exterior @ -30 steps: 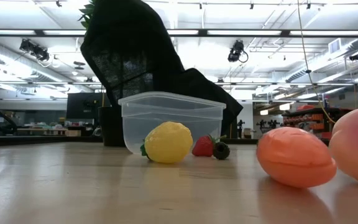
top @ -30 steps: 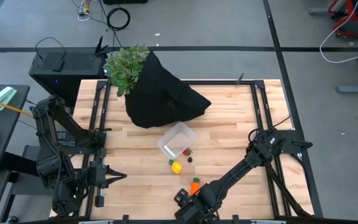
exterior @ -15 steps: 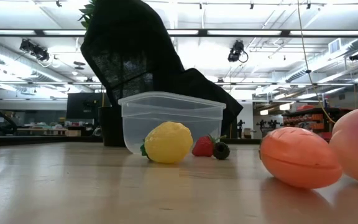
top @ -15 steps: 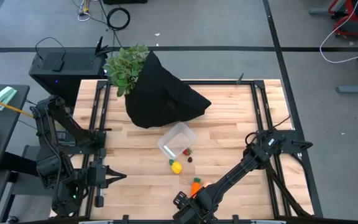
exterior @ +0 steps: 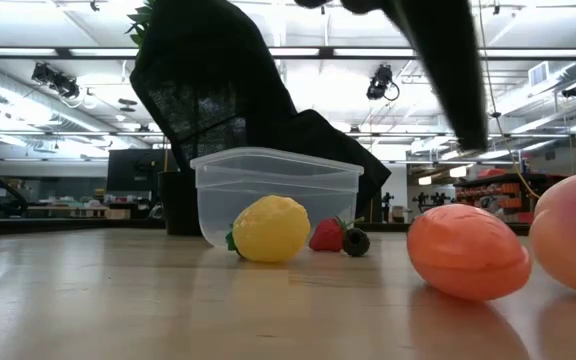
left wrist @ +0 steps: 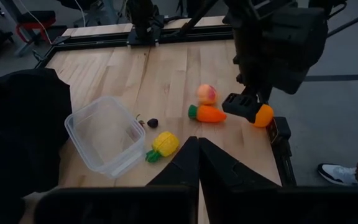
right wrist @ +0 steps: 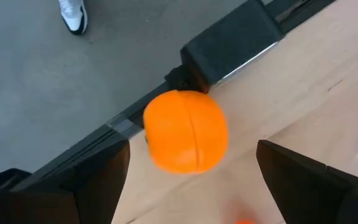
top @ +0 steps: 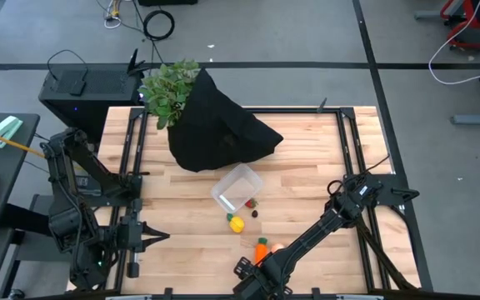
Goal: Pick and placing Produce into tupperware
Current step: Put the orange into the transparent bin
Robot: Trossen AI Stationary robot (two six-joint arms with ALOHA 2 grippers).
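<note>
The clear tupperware stands on the table's middle, in front of the black cloth. Just near of it lie the yellow piece, a red berry and a dark berry. Closer to the near edge are the orange carrot and the pink-red fruit. The orange ball sits right at the near edge beside a black bracket. My right gripper hovers there, open, with a finger on either side of the ball and apart from it. My left gripper waits shut at the table's left.
A black cloth heap with a leafy green plant on it fills the far middle. A black metal frame runs along the table's sides. Bare wood lies to the right of the tupperware. A shoe shows on the floor.
My right arm has come down a little toward the table, and a dark link of it now shows at the top of the low view. The carrot has shifted slightly on the table. The pink-red fruit now shows beside the arm in the high view.
</note>
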